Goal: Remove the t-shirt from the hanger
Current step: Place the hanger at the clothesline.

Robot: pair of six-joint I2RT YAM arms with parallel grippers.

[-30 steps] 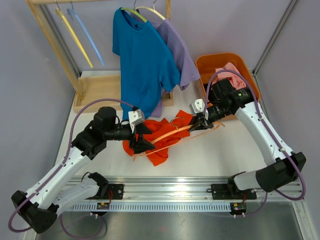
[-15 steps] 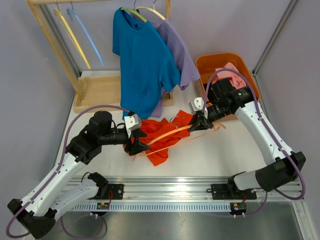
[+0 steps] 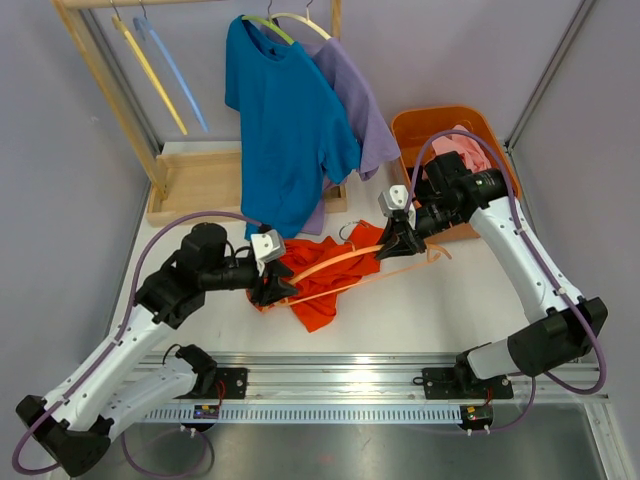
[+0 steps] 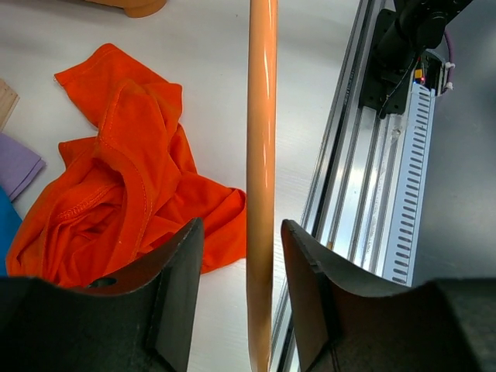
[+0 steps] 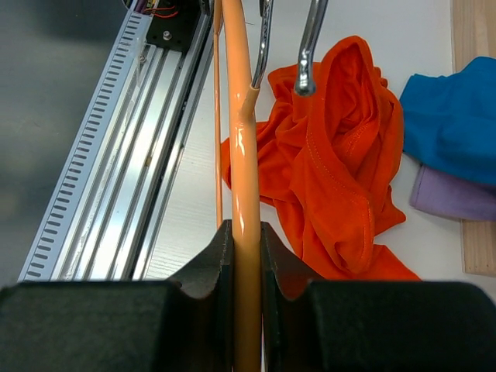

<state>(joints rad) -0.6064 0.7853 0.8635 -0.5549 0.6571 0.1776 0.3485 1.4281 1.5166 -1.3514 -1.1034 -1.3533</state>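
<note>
An orange t-shirt lies crumpled on the white table, off the orange hanger that slants just above it. My right gripper is shut on the hanger's arm near its metal hook, with the t-shirt below to the left. My left gripper is at the hanger's other end. In the left wrist view the hanger arm runs between the open fingers with a gap on each side, and the t-shirt lies to the left.
A blue t-shirt and a purple one hang on the wooden rack at the back, beside bare yellow and blue hangers. An orange bin holding pink cloth stands at the back right. A metal rail lines the near edge.
My left gripper is still over the hanger's left end and its jaws have narrowed around the arm. My right gripper still holds the hanger where it was.
</note>
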